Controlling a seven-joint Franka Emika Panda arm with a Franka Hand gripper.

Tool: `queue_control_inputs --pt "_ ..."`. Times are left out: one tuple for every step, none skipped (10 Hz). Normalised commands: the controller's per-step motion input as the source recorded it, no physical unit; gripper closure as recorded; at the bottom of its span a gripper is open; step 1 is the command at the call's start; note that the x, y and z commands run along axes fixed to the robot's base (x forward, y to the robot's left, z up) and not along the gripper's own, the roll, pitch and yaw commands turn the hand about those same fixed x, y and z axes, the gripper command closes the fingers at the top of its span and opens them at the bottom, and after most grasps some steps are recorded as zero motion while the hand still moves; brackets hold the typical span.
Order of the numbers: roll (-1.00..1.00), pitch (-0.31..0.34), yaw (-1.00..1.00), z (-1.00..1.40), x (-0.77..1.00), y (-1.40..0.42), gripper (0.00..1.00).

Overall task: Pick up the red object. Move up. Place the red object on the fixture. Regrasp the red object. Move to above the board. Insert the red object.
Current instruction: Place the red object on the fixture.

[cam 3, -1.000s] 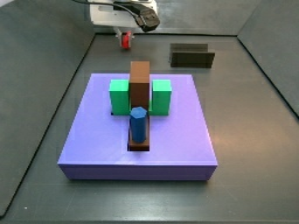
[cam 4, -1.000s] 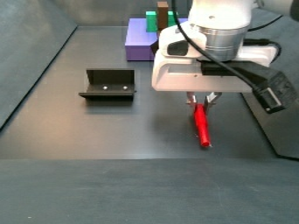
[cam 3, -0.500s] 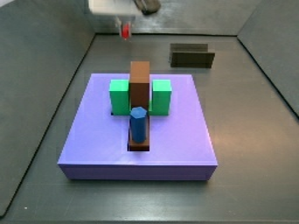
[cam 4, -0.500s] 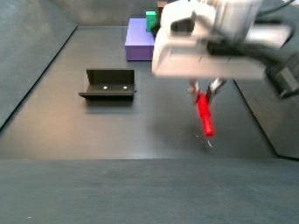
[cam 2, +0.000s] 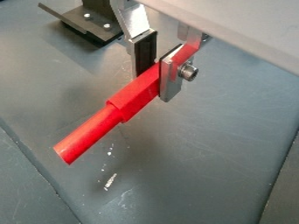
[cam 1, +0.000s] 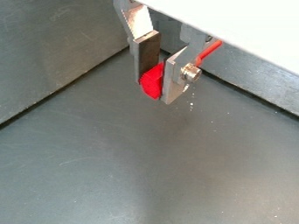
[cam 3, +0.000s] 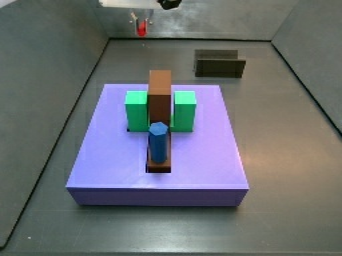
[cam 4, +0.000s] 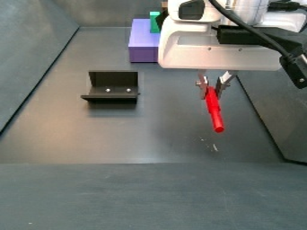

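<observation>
My gripper (cam 4: 214, 86) is shut on the red object (cam 2: 107, 120), a slim red peg, and holds it clear above the dark floor. The peg shows between the fingers in both wrist views (cam 1: 152, 82) and hangs below the gripper in both side views (cam 4: 214, 110) (cam 3: 139, 26). The fixture (cam 4: 110, 87), a small dark open-topped holder, stands on the floor apart from the gripper and also shows in a side view (cam 3: 219, 63) and a wrist view (cam 2: 91, 19). The board (cam 3: 158, 150), a lavender slab with green blocks (cam 3: 136, 108), a brown bar and a blue cylinder (cam 3: 158, 142), lies away from the gripper.
Grey walls enclose the dark floor (cam 4: 120, 135) on the sides. The board's corner with a green block shows behind the arm (cam 4: 145, 36).
The gripper has risen with the red object in it; the peg, which was down near the floor, now hangs clear above it.
</observation>
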Motion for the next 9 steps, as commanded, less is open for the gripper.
queue_control_inputs --pt "0.0 0.0 0.0 0.0 0.0 0.02 1.0" --pt "0.0 0.0 0.0 0.0 0.02 0.0 1.0" --pt "0.0 0.0 0.0 -0.01 0.02 0.0 1.0" --pt "0.0 0.0 0.0 -0.02 0.0 0.0 1.0" --pt "0.0 0.0 0.0 -0.02 0.0 0.0 1.0" --pt "0.0 0.0 0.0 -0.03 0.0 0.0 1.0" --pt "0.0 0.0 0.0 -0.03 0.0 0.0 1.0" --pt "0.0 0.0 0.0 -0.04 0.0 0.0 1.0" --pt "0.0 0.0 0.0 -0.04 0.0 0.0 1.0"
